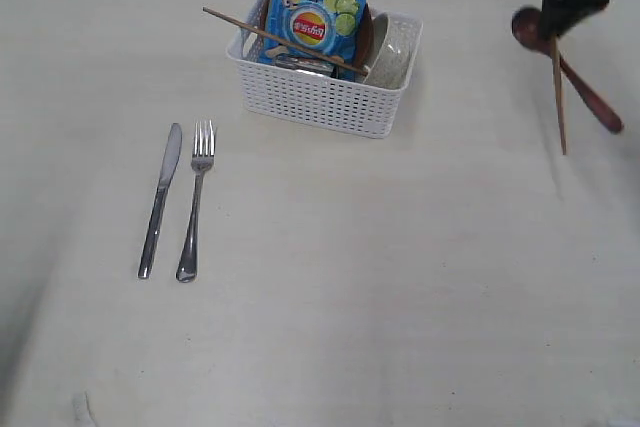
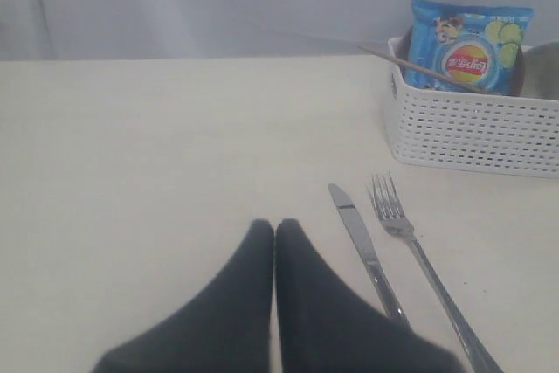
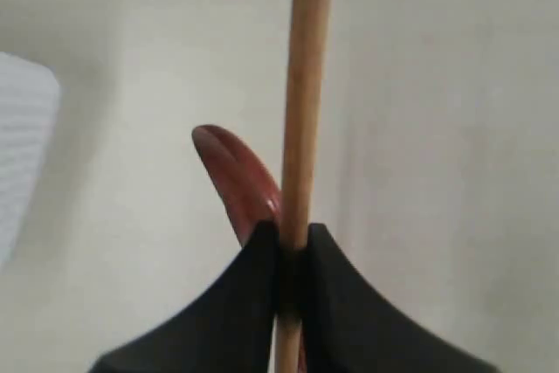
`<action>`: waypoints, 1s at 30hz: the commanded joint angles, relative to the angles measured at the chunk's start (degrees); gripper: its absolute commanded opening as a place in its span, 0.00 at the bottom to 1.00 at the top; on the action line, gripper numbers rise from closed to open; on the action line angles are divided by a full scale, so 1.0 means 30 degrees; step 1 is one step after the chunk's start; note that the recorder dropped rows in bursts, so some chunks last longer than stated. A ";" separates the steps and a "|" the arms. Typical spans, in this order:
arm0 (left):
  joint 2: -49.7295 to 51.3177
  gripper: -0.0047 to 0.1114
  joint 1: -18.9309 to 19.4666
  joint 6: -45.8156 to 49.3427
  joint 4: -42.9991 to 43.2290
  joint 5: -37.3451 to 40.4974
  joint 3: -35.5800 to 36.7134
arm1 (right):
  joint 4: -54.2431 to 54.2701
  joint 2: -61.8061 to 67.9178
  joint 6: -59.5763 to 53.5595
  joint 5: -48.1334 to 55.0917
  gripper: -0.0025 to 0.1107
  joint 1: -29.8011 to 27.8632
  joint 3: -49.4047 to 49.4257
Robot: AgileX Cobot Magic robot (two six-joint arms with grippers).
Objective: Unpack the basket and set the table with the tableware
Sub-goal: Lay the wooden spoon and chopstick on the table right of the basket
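Knife (image 1: 160, 202) & fork (image 1: 196, 197) are lying side by side on the table (image 1: 380, 297), left of centre: done. R gripper (image 3: 293, 238), upper right, is pinching a chopstick (image 1: 558, 97) w/ the wooden spoon (image 1: 592, 99), both in the air. Waiting in the basket (image 1: 320, 99), top centre: 2nd chopstick (image 1: 262, 33), bowl (image 1: 393, 52), chips bag (image 1: 318, 19). The bag is showing a red-yellow round logo, lettering unreadable. L gripper (image 2: 274, 230), closed & empty, is held up away from the knife.

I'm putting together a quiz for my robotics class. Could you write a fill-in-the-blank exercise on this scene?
1. The knife lies on the table beside the ____.
2. The chips bag stands in the white ____.
3. The right arm's fingers hold a chopstick and a red-brown ____.
4. The left arm's fingers hold ____.
Missing words: fork; basket; spoon; nothing.
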 commanded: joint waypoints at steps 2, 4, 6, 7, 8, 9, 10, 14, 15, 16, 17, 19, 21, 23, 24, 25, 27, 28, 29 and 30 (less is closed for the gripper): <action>-0.0063 0.04 -0.0145 -0.0013 0.0001 -0.0033 0.0062 | 0.1355 0.0042 0.0490 -0.6909 0.02 -0.1852 0.7376; -0.0063 0.04 -0.0145 -0.0013 0.0001 -0.0033 0.0062 | 0.1358 0.0042 0.0570 -0.9198 0.02 -0.2036 0.9075; -0.0063 0.04 -0.0145 -0.0013 0.0001 -0.0033 0.0062 | 0.1104 0.0042 0.0570 -1.0358 0.02 -0.2036 0.9863; -0.0063 0.04 -0.0145 -0.0013 0.0001 -0.0033 0.0062 | 0.1104 0.0042 0.0570 -1.0460 0.02 -0.2036 0.9902; -0.0063 0.04 -0.0145 -0.0013 0.0001 -0.0033 0.0062 | 0.1104 0.0042 0.0570 -1.0417 0.04 -0.2036 0.9902; -0.0063 0.04 -0.0145 -0.0013 0.0001 -0.0033 0.0062 | 0.1104 0.0042 0.0494 -1.0337 0.13 -0.2036 0.9866; -0.0063 0.04 -0.0145 -0.0013 0.0001 -0.0033 0.0062 | 0.1104 0.0042 0.0494 -1.0337 0.19 -0.2036 0.9866; -0.0063 0.04 -0.0145 -0.0013 0.0001 -0.0033 0.0062 | 0.1104 -0.0353 0.0494 -0.9326 0.44 -0.2036 0.9418; -0.0063 0.04 -0.0145 -0.0013 0.0001 -0.0033 0.0062 | 0.1213 -0.0768 0.0494 -0.8855 0.43 -0.2036 0.8939; -0.0063 0.04 -0.0145 -0.0013 0.0001 -0.0033 0.0062 | 0.1369 -0.1022 0.0494 -0.8800 0.43 -0.2036 0.8731; -0.0063 0.04 -0.0145 -0.0013 0.0001 -0.0033 0.0062 | 0.1675 -0.1521 0.0361 -0.8657 0.43 -0.1992 0.8442; -0.0063 0.04 -0.0145 -0.0013 0.0001 -0.0033 0.0062 | 0.2736 -0.2261 -0.0185 -0.8465 0.43 -0.1914 0.7961; -0.0063 0.04 -0.0145 -0.0013 0.0001 -0.0033 0.0062 | 0.4222 -0.3203 -0.1908 -0.8165 0.43 -0.1610 0.7250; -0.0063 0.04 -0.0145 -0.0013 0.0038 -0.0033 0.0062 | 0.5854 -0.4067 -0.3563 -0.7918 0.43 -0.1047 0.6512; -0.0063 0.04 -0.0145 -0.0013 0.0084 -0.0033 0.0062 | 0.6507 -0.4442 -0.4659 -0.7812 0.43 -0.0712 0.6151; -0.0063 0.04 -0.0145 -0.0013 0.0084 -0.0033 0.0062 | 0.7117 -0.4703 -0.5625 -0.7732 0.43 -0.0311 0.5857; -0.0063 0.04 -0.0145 -0.0013 0.0084 -0.0033 0.0062 | 0.8368 -0.5146 -0.7870 -0.7287 0.43 0.0946 0.5139; -0.0063 0.04 -0.0145 -0.0013 0.0084 -0.0033 0.0062 | 0.8734 -0.5216 -0.8581 -0.7128 0.43 0.1678 0.4860; -0.0063 0.04 -0.0145 -0.0013 0.0084 -0.0033 0.0062 | 0.8782 -0.5253 -0.9286 -0.6903 0.43 0.2477 0.4405; -0.0063 0.04 -0.0145 -0.0013 0.0084 -0.0033 0.0062 | 0.8738 -0.5253 -0.9523 -0.6820 0.43 0.3317 0.4128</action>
